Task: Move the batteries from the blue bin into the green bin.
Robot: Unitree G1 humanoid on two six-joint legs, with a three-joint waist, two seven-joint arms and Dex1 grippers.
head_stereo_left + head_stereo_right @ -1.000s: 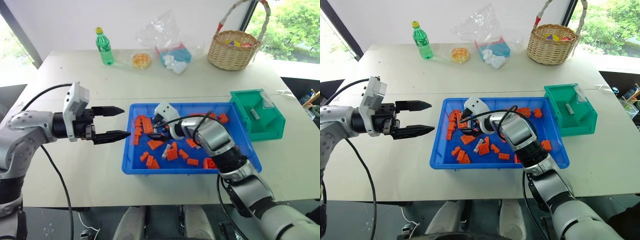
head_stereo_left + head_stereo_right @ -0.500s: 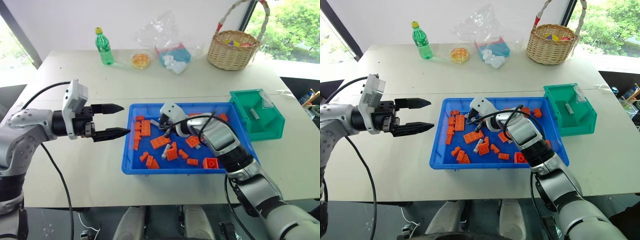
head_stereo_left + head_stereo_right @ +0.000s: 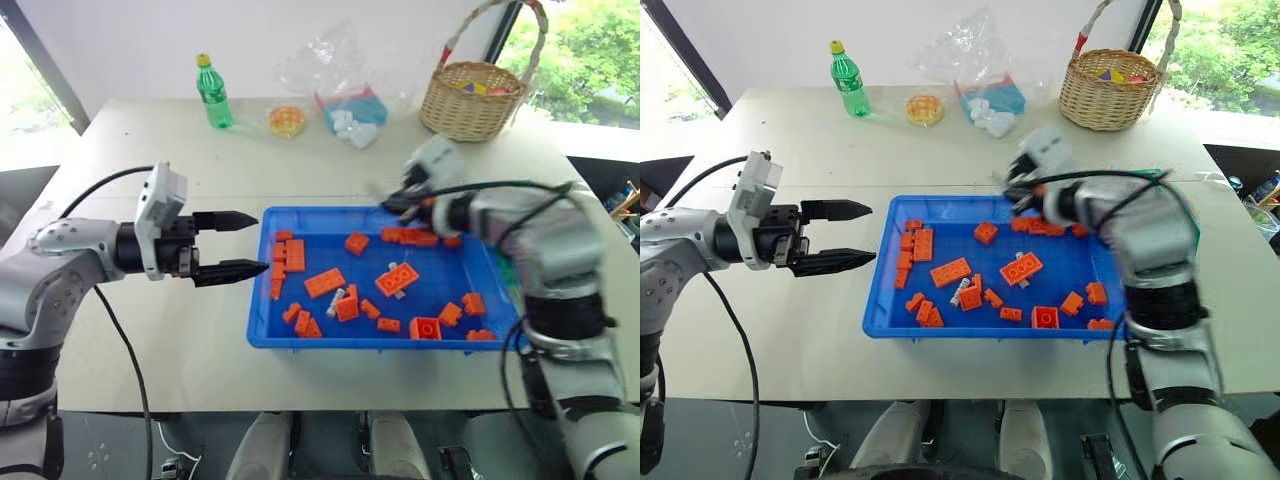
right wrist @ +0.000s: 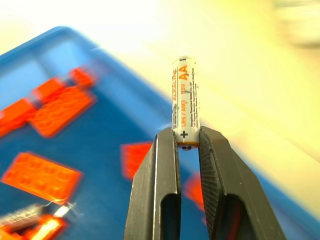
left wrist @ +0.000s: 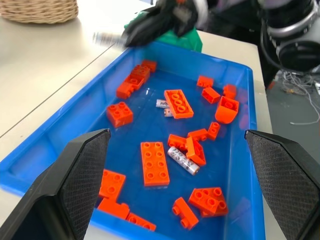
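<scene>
Above the blue bin's (image 3: 262, 300) far rim, your right gripper (image 4: 186, 146) has its jaws clamped on one battery (image 4: 185, 100), while your left gripper's (image 3: 232, 245) jaws stand apart and two batteries (image 5: 182, 160) lie among orange bricks (image 3: 331, 282).

wicker basket (image 3: 472, 100) | green bottle (image 3: 211, 93) | plastic bag (image 3: 345, 85) (possibly toys) | orange bricks (image 3: 325, 283)
</scene>
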